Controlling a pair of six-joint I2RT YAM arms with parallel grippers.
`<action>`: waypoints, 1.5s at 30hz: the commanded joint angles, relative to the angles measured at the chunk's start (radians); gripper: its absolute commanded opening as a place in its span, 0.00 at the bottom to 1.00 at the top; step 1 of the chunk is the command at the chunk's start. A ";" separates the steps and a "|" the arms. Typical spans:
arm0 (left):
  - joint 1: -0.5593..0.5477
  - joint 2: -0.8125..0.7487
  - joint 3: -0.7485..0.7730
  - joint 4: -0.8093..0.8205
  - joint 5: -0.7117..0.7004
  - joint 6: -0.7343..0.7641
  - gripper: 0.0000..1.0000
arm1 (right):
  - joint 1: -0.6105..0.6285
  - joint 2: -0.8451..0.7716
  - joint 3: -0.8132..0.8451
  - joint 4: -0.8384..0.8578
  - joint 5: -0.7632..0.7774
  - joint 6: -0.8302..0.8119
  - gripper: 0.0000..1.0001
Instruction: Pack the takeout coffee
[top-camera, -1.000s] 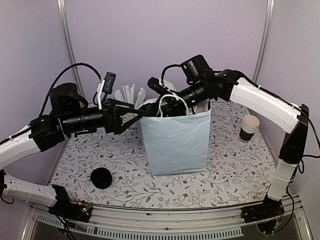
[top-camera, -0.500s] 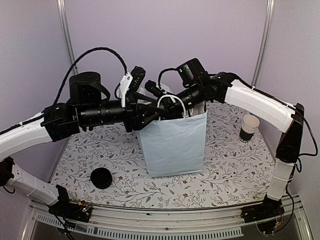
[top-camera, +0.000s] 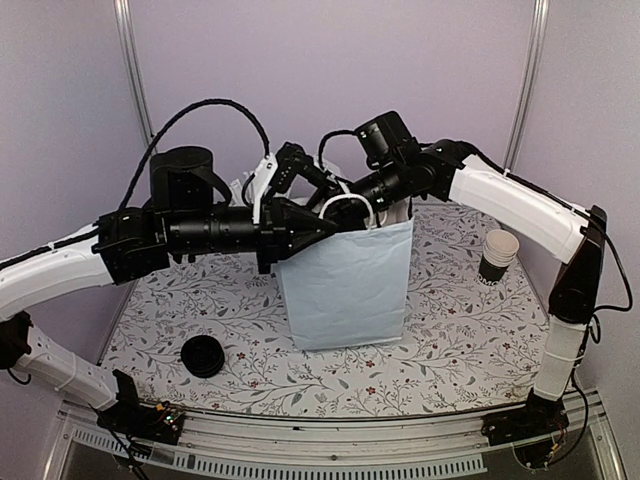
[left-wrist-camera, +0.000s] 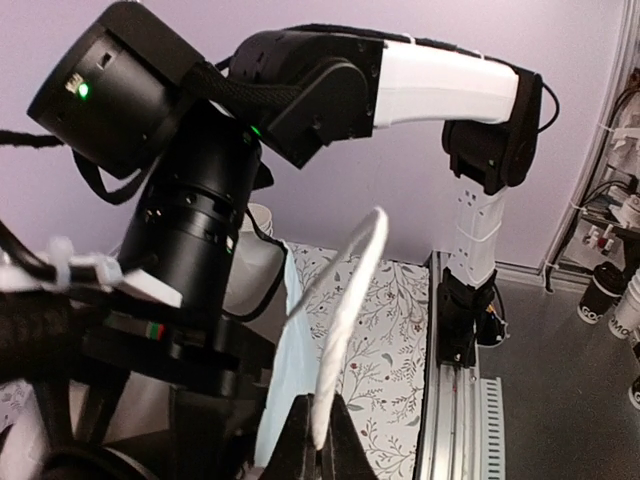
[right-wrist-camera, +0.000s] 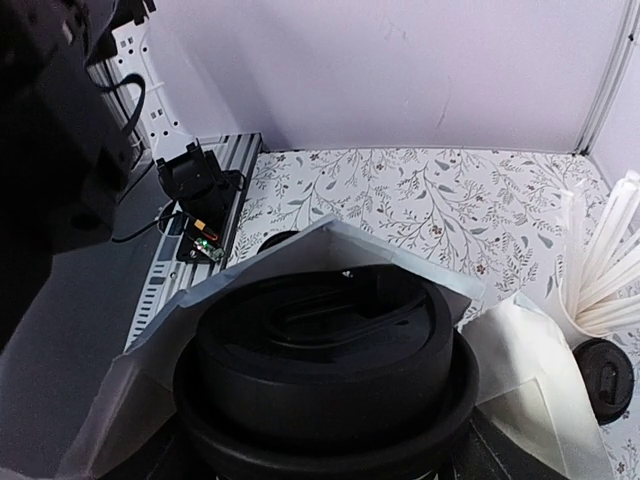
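The left jaws clench the white handle (left-wrist-camera: 328, 390) of the paper bag (top-camera: 345, 290), while the right jaws grasp the takeout coffee (right-wrist-camera: 325, 350) at the bag's open mouth.

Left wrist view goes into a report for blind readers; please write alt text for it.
The left gripper is pinched shut on the white loop handle of a pale blue paper bag. Close behind, the black and white right arm bends down toward the bag.

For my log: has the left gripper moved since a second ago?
Yes. The left gripper has shifted right, away from the pile of lids, to the paper bag top, shut on its white handle.
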 joint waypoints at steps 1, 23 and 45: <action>-0.037 -0.045 -0.032 -0.082 0.024 -0.029 0.00 | -0.065 0.013 0.111 0.036 -0.070 0.044 0.56; -0.041 -0.255 -0.283 0.050 -0.339 -0.123 0.00 | -0.078 -0.077 0.070 -0.225 -0.237 -0.224 0.56; -0.009 -0.254 -0.339 0.149 -0.293 -0.205 0.00 | -0.104 -0.022 0.098 0.023 -0.480 -0.019 0.59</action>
